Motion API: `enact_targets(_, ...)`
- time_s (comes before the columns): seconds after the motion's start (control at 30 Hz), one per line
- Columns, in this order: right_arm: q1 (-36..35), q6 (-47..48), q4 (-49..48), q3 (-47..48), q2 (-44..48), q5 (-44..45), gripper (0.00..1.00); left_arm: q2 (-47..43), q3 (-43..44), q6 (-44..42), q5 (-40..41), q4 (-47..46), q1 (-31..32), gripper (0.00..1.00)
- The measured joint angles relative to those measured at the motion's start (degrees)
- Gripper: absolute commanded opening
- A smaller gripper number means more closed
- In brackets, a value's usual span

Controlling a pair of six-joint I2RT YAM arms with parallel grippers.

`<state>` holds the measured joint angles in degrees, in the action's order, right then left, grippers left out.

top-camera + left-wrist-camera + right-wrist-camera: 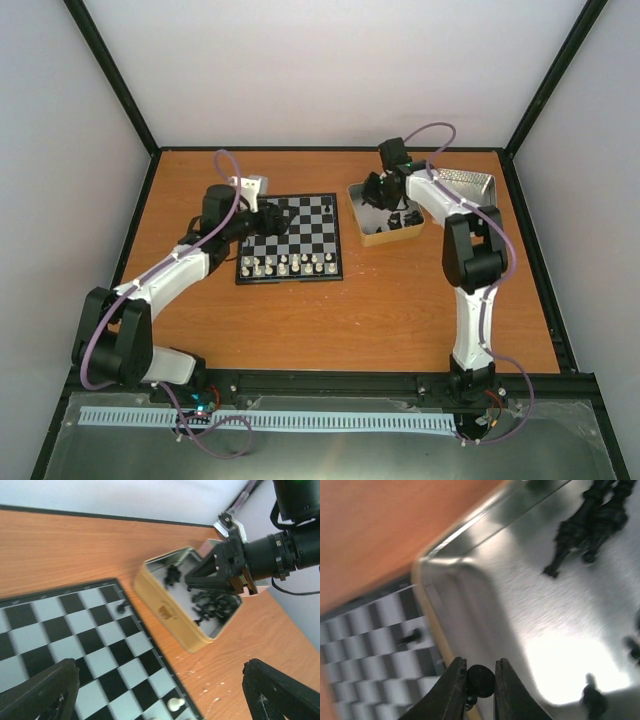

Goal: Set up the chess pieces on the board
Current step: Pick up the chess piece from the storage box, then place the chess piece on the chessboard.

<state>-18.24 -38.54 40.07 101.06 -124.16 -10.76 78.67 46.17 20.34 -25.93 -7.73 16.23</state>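
Since the white pieces [285, 265] already fill the rows along the lower edge of the board [290, 238], which sits left of centre on the table, only the black side looks left to do. Both arms seem placed for that job.

The left gripper [160, 700] hangs over the upper left part of the board. Its fingers [40, 695] are spread wide with nothing between them, so I'd guess it is simply keeping clear. Toward the board's right edge, the side facing the tin [160, 612], a lone black piece [121, 609] stands on a pale square.

Just right of the board, the gold-walled tin holds the supply of black pieces [212, 605], lying jumbled on its shiny floor. They are small glossy figures, some about as long as a square, and some are tangled together. The right gripper [480, 682] is just above the tin near the wall that faces the board. Its fingers are nearly closed, pinching one black piece [480, 680] by a rounded end. I can't tell which figure it is. From that hold, my guess is the piece is meant for the upper rows.

At the upper right, a second shiny tray [468, 185] lies beyond the tin.
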Motion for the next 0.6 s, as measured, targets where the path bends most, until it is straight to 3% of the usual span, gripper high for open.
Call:
enact_targets(0.27, 0.0, -17.2, -15.1, -15.9, 15.3, -13.9, 0.12, 5.3, 5.9, 2.0, -2.0, -4.9, 6.1, 0.76)
enact_targets(0.4, -0.5, -26.6, -21.7, -23.1, 18.9, -18.5, 0.12, 10.2, 10.0, 3.1, -2.8, -6.7, 7.4, 0.62)
enact_targets(0.6, -2.0, -38.9, -28.9, -28.3, 21.4, -23.3, 0.13, 15.0, 11.5, 5.4, -5.6, -9.6, 9.4, 0.53)
